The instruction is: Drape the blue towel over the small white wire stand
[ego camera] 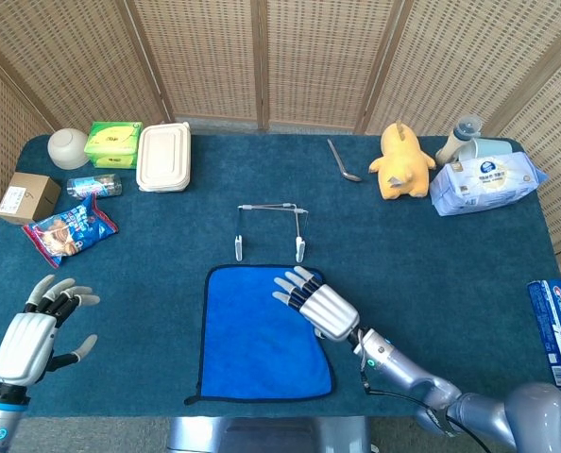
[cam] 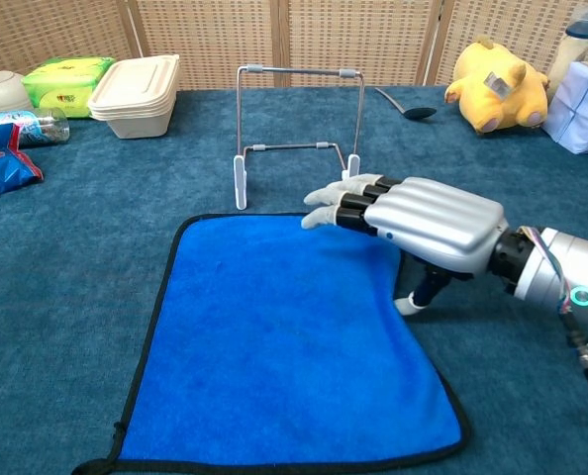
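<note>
Head view: the blue towel [ego camera: 262, 330] lies flat on the dark blue table [ego camera: 432, 255], close to the robot's edge, with the white wire stand [ego camera: 270, 229] upright just beyond its far edge.
Chest view: the same towel [cam: 284, 346] fills the foreground; the stand [cam: 296, 134] rises behind it, its two front feet just past the towel's black-trimmed far border.
Right hand: the right hand [ego camera: 316, 304] is palm down over the towel's far right corner, fingers straight and slightly apart, holding nothing; in the chest view [cam: 413, 220] its fingertips [cam: 319, 214] point left, past the stand's right foot, and sit near it, and its thumb [cam: 410, 300] reaches down to the towel's right edge, which bends inward there.
Towel relative to hand: most of the cloth lies to the left of and nearer the robot than the hand; only the far right corner is under it.
Left hand: the left hand [ego camera: 30, 338] is well apart from the towel at the table's near left corner, fingers spread, empty.
Background, left: a bowl [ego camera: 68, 147], green packet [ego camera: 112, 142], lidded white container [ego camera: 163, 157], cardboard box [ego camera: 27, 196] and snack bag [ego camera: 69, 230].
Background, right: a spoon [ego camera: 342, 162], yellow plush toy [ego camera: 400, 162] and wipes pack [ego camera: 486, 183].
</note>
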Available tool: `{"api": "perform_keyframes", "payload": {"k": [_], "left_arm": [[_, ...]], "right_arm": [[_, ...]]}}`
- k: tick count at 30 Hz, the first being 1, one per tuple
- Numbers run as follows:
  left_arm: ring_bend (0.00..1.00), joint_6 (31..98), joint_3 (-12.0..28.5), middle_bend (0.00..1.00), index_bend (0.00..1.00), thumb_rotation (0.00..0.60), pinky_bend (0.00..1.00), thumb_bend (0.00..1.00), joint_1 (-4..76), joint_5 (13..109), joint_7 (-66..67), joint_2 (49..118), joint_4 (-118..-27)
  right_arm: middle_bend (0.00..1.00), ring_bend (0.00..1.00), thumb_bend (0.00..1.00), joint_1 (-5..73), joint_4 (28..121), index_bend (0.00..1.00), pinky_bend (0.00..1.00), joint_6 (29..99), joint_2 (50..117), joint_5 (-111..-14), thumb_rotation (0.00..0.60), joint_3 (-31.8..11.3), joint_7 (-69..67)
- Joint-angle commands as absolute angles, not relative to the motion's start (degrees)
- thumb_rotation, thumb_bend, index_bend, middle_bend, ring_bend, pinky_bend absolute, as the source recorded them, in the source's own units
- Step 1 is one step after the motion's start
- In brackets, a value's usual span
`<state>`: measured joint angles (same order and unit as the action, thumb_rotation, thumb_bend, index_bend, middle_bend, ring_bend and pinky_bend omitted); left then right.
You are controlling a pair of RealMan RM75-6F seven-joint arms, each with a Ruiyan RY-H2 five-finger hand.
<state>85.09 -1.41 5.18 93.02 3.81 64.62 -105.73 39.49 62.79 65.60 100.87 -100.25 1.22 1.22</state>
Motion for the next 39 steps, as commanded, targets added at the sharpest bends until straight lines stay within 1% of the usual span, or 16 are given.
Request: {"api": "perform_keyframes", "payload": {"k": [1,5,8,10,13,18,21,23,25,28,31,39], "left_arm": [[0.17,85.2,-1.4,0.28,0.32,0.6,0.05,0.38,5.1,93.0,3.7,64.6,-105.6],[0.17,85.3,-1.4,0.28,0.32,0.6,0.05,0.38,5.0,93.1,3.5,64.5,-105.5],[0.17,85.5,-1.4,0.28,0.32,0.6,0.05,0.38,5.0,93.1,3.4,64.5,-105.4],[0.17,85.6,-1.4,0.28,0.32,0.6,0.05,0.38,4.9,93.1,3.3,64.5,-105.3],[0.17,85.6,-1.5,0.28,0.32,0.6,0.05,0.38,4.9,93.1,3.2,64.5,-105.3],[0.17,85.5,-1.5,0.28,0.32,0.6,0.05,0.38,4.9,93.0,3.2,64.5,-105.2],[0.17,85.5,-1.4,0.28,0.32,0.6,0.05,0.38,5.0,93.0,3.2,64.5,-105.2],[0.17,85.4,-1.4,0.28,0.32,0.6,0.05,0.38,5.0,93.1,3.2,64.5,-105.2],[0.17,85.4,-1.4,0.28,0.32,0.6,0.05,0.38,5.0,93.1,3.2,64.5,-105.2],[0.17,85.2,-1.5,0.28,0.32,0.6,0.05,0.38,5.1,93.1,3.4,64.5,-105.2],[0.17,84.9,-1.5,0.28,0.32,0.6,0.05,0.38,5.2,93.0,3.7,64.5,-105.2],[0.17,81.7,-1.9,0.28,0.32,0.6,0.05,0.38,7.0,93.8,7.9,63.5,-103.8]], "right_arm": [[0.07,0.0,0.12,39.7,62.5,0.16,0.0,65.5,101.4,-100.1,0.6,1.2,1.0],[0.09,0.0,0.17,39.8,61.8,0.21,0.0,65.8,102.3,-99.8,0.6,0.9,0.6],[0.09,0.0,0.24,39.9,61.2,0.23,0.0,66.0,102.9,-99.6,0.6,0.8,0.3],[0.09,0.0,0.3,39.9,60.8,0.25,0.0,66.1,103.3,-99.5,0.6,0.8,0.0],[0.1,0.0,0.37,39.9,60.2,0.27,0.0,66.4,103.7,-99.4,0.6,0.8,-0.5],[0.1,0.0,0.42,39.9,59.6,0.29,0.0,66.6,104.1,-99.2,0.6,0.9,-0.9],[0.12,0.0,0.43,39.9,59.4,0.35,0.0,66.8,104.1,-99.3,0.6,1.0,-1.1],[0.14,0.0,0.43,39.8,59.3,0.42,0.0,67.0,104.2,-99.3,0.6,1.1,-1.3],[0.17,0.0,0.43,39.8,59.2,0.52,0.0,67.3,104.2,-99.4,0.6,1.2,-1.5],[0.21,0.02,0.42,39.7,59.0,0.62,0.0,67.8,104.3,-99.7,0.6,1.5,-1.9],[0.24,0.03,0.41,39.7,58.7,0.66,0.0,68.0,104.5,-99.9,0.6,1.8,-2.4],[0.25,0.03,0.4,39.4,58.3,0.67,0.0,68.7,104.8,-99.5,0.6,1.7,-3.3]]}}
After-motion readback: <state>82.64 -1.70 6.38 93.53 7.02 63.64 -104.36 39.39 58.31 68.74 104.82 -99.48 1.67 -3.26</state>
